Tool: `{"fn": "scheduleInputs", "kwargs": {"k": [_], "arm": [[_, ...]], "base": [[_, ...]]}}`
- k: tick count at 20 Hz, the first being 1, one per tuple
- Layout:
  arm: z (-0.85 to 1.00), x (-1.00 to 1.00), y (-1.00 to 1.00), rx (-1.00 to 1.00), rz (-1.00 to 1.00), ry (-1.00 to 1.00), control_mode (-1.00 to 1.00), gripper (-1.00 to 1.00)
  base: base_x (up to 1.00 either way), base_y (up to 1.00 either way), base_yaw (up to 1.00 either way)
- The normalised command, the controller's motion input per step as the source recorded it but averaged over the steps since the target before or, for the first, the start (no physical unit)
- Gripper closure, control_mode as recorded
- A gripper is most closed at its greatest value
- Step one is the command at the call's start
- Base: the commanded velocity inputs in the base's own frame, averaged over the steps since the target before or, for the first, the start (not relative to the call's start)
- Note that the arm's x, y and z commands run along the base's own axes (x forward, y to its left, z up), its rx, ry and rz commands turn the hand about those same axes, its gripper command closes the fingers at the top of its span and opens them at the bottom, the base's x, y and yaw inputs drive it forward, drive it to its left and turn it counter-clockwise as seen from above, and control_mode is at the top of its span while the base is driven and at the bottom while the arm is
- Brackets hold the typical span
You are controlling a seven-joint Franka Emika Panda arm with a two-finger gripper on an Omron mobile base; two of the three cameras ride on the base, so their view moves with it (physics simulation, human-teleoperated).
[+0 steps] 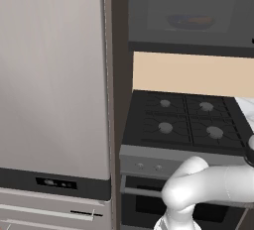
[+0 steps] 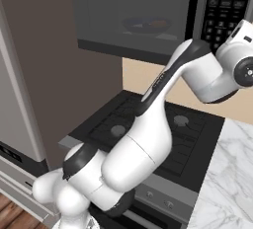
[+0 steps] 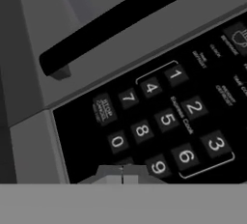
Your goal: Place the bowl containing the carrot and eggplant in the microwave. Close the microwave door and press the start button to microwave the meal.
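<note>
Up close, the gripper (image 3: 122, 175), fingers pressed together, sits against the microwave (image 2: 148, 16) keypad's lower edge, away from the door handle (image 3: 120, 18). Behind the shut microwave door (image 2: 131, 18), the bowl (image 2: 147, 25) shows dimly; its carrot and eggplant blur.

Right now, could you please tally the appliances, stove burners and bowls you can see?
Appliances: 3 (microwave, stove, fridge)
Stove burners: 4
Bowls: 1, behind the shut microwave door
Total: 8
</note>
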Motion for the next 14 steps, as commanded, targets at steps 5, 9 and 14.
{"fn": "scheduleInputs", "kwargs": {"k": [5, 9, 14], "arm": [[0.00, 0.19, -0.18, 0.01, 0.00, 0.00, -1.00, 1.00], [0.00, 0.12, -0.20, 0.00, 0.00, 0.00, -1.00, 1.00], [0.00, 0.13, -0.10, 0.00, 0.00, 0.00, -1.00, 1.00]], "base": [[0.00, 0.00, 0.00], [0.00, 0.00, 0.00], [0.00, 0.00, 0.00]]}}
